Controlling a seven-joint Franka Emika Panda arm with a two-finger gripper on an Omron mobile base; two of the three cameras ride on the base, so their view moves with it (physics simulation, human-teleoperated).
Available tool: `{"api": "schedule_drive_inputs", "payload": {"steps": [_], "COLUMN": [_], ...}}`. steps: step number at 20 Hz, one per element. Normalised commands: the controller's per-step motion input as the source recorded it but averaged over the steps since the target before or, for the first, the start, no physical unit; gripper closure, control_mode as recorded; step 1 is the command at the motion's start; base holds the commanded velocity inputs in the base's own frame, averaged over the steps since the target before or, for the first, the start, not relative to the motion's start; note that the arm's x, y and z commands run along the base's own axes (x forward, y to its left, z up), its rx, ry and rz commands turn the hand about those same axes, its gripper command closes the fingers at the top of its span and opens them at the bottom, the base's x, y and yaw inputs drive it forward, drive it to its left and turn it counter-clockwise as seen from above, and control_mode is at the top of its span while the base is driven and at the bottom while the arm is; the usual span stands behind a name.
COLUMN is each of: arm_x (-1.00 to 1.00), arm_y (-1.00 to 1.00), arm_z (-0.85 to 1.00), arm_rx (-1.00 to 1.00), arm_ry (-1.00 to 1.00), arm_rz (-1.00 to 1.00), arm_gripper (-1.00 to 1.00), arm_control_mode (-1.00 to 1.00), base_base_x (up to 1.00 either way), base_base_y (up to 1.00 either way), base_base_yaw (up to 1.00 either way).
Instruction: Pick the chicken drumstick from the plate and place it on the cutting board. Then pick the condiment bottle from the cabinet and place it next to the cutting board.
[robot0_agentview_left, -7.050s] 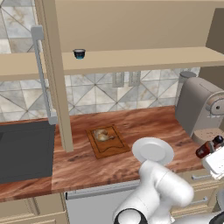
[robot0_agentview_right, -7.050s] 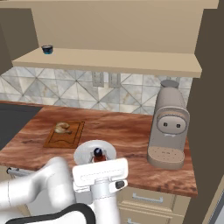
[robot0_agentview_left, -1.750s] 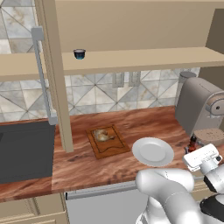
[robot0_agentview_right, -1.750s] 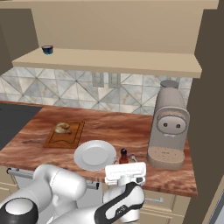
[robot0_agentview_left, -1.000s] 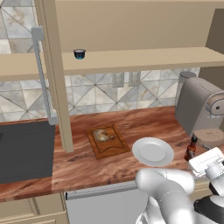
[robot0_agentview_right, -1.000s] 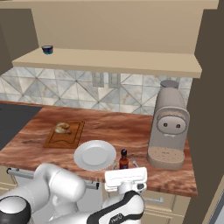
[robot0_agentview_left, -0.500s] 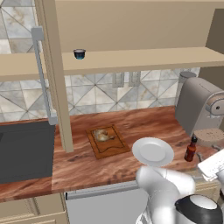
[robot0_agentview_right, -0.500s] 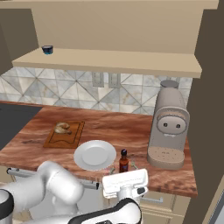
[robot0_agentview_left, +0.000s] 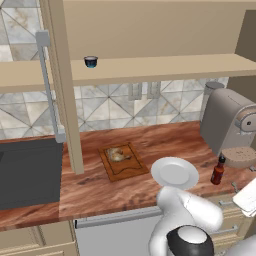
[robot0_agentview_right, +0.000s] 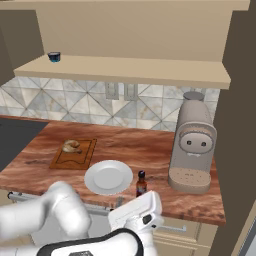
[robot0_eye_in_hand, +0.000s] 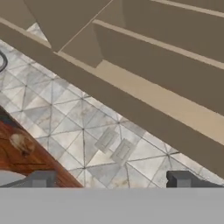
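Golden-brown chicken drumstick (robot0_agentview_left: 116, 154) seen on grooved brown wooden cutting board (robot0_agentview_left: 123, 162). Slim dark-red condiment bottle (robot0_agentview_left: 217, 171) stood upright beside round white plate (robot0_agentview_left: 175, 173). Gripper (robot0_eye_in_hand: 112, 178) fingers spread wide, nothing held.

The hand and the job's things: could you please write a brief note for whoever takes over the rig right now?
Hand: open, holding nothing, pointed at the tiled wall under the cabinet shelf.
Drumstick: lying on the board.
Plate: bare, right of the board.
Bottle: upright on the counter, right of the plate, in front of the coffee machine, so the plate sits between it and the board.
Done: drumstick placed; bottle out of the cabinet.
Left: judge whether the bottle counts as next to the board; if not, move it closer.
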Motion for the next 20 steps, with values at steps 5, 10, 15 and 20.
{"api": "schedule_drive_inputs", "payload": {"steps": [5, 10, 15, 20], "arm_x": [-0.49, -0.45, -0.50, -0.63], "arm_y": [0.18, 0.15, 0.07, 0.00], "arm_z": [0.58, 0.50, 0.47, 0.50], "arm_rx": [-0.45, -0.51, -0.50, -0.48], "arm_ry": [0.00, 0.00, -0.02, -0.04], "arm_rz": [-0.10, -0.12, -0.11, -0.11], "arm_gripper": [-1.00, -1.00, -1.00, -1.00], "arm_control_mode": [-1.00, -1.00, -1.00, -1.00], "base_base_x": [0.00, 0.00, 0.00, 0.00], "base_base_y": [0.00, 0.00, 0.00, 0.00], "base_base_yaw": [0.00, 0.00, 0.00, 0.00]}}
